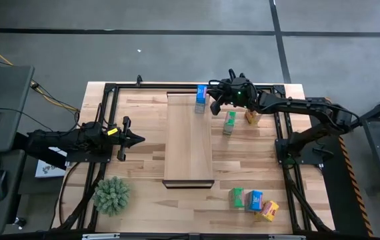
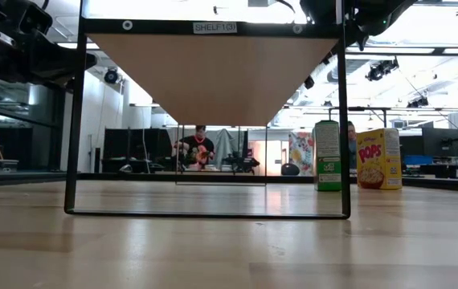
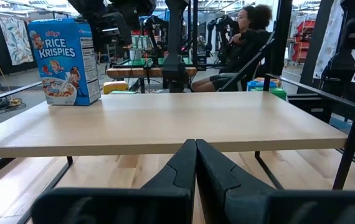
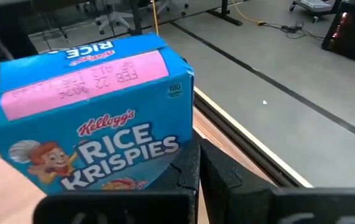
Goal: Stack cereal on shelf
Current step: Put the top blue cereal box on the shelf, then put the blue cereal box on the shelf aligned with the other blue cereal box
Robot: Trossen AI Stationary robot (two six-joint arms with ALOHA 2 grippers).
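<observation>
The shelf, a pale board (image 1: 189, 137) on a black frame, lies along the middle of the table. A blue Rice Krispies box (image 1: 201, 98) stands upright on the shelf's far right corner; it also shows in the left wrist view (image 3: 64, 61). My right gripper (image 1: 214, 101) is shut just right of this box (image 4: 96, 134). A green box (image 1: 229, 122) and a yellow box (image 1: 252, 118) stand on the tabletop right of the shelf. A green box (image 1: 237, 197), a blue box (image 1: 254, 200) and a yellow box (image 1: 269, 211) sit at the near right. My left gripper (image 1: 137, 140) is shut, left of the shelf. My right gripper's shut fingers (image 4: 187, 171) slant down from the table's right beside the blue box's printed face, near its lower corner (image 4: 174, 158). I cannot tell whether they touch it. The box stands upright on the shelf by its base.
A spiky green plant (image 1: 112, 194) stands at the table's near left. Black frame rails (image 1: 285, 127) run along both sides of the table. In the low view the green box (image 2: 327, 155) and the yellow box (image 2: 378, 158) stand behind the shelf frame. A seated person (image 3: 246, 43) is beyond the table.
</observation>
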